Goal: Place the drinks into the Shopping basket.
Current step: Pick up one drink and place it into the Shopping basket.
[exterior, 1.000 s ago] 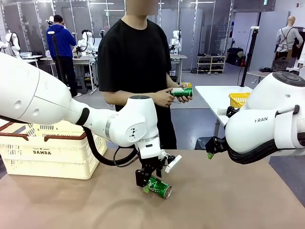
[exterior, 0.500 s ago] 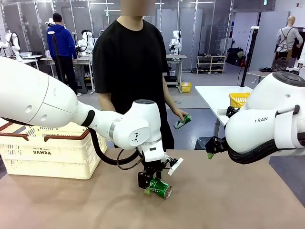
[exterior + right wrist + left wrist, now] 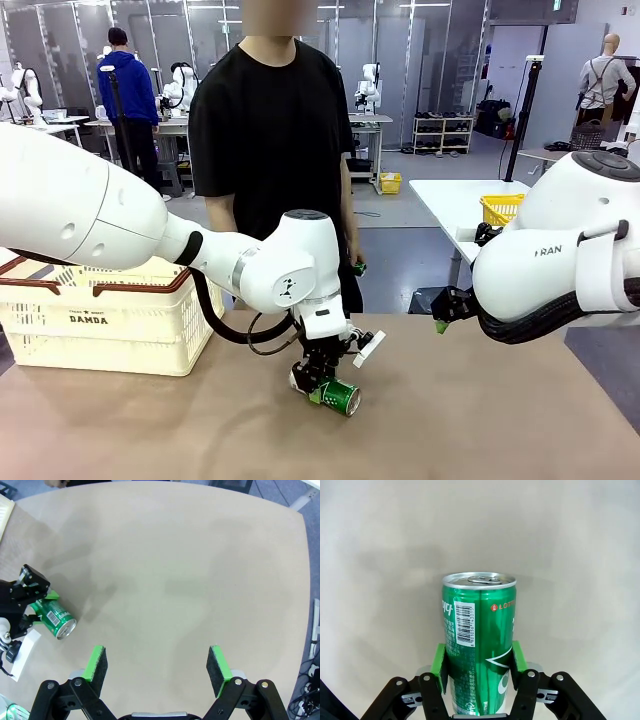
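A green can (image 3: 338, 397) lies on its side on the tan table, near the middle. My left gripper (image 3: 318, 384) comes down on it from above and is shut on it; in the left wrist view the green pads (image 3: 440, 661) press both sides of the green can (image 3: 479, 635), whose silver top faces away. From the right wrist view the same can (image 3: 56, 619) lies at the left in the left gripper (image 3: 29, 599). My right gripper (image 3: 159, 667) hangs open over bare table, at the right (image 3: 440, 322). The cream Shopping basket (image 3: 140, 288) stands at the left. The person's lowered hand holds another green can (image 3: 357, 268).
A person in a black shirt stands at the far edge, behind the middle of the table. A yellow mesh basket (image 3: 500, 208) sits on another table at the back right. The table's right half is bare under the right arm.
My left gripper has closed on the green can and sunk slightly onto it. The person's hand with the other green can has dropped from chest height to the side.
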`<state>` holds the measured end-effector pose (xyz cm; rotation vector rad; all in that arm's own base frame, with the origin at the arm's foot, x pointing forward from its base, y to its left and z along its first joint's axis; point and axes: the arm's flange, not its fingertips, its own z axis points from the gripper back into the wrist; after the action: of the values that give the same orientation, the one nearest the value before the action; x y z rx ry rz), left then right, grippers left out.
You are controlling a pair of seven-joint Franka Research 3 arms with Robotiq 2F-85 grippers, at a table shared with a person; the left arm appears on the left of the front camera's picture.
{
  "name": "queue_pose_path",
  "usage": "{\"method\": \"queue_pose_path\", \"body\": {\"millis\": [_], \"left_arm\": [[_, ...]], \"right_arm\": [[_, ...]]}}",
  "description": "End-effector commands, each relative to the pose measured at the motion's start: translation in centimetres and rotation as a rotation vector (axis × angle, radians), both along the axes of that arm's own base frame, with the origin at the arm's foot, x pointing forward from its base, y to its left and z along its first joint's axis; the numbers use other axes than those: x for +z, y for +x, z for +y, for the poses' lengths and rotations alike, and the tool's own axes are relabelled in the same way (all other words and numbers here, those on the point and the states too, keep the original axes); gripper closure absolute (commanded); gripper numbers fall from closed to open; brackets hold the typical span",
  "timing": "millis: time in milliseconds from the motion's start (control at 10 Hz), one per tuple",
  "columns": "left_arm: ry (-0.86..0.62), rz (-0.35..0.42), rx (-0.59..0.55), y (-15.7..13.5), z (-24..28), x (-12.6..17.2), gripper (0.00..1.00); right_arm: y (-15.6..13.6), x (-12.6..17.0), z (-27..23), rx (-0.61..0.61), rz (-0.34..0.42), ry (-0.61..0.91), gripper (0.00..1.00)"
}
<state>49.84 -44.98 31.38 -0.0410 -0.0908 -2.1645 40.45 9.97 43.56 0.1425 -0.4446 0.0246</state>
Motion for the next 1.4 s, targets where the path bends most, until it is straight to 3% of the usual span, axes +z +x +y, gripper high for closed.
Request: {"method": "queue_pose_path", "body": {"millis": [0, 100, 200, 300, 700, 1300], "left_arm": [[0.008, 0.037, -0.009, 0.1, -0.1, 0.3, 0.75], [0.009, 0.046, -0.004, 0.1, -0.1, 0.3, 0.8], [0.012, 0.059, 0.014, -0.1, -0.2, 0.5, 0.95], [-0.014, 0.089, 0.057, -0.4, -0.2, 1.5, 0.54], [-0.057, 0.07, 0.085, -0.7, 3.3, 9.6, 0.54], [-0.093, -0.012, 0.222, 0.2, 13.6, 20.1, 0.54]], "right_arm": [[0.0, -0.1, -0.1, -0.001, 0.003, 0.004, 0.0], [0.0, -0.1, -0.1, -0.001, 0.003, 0.004, 0.0], [0.0, -0.1, -0.1, -0.001, 0.003, 0.004, 0.0], [0.0, -0.1, -0.1, -0.001, 0.003, 0.004, 0.0], [0.0, -0.1, -0.1, -0.001, 0.003, 0.004, 0.0], [0.0, -0.1, -0.1, -0.001, 0.003, 0.004, 0.0]]}}
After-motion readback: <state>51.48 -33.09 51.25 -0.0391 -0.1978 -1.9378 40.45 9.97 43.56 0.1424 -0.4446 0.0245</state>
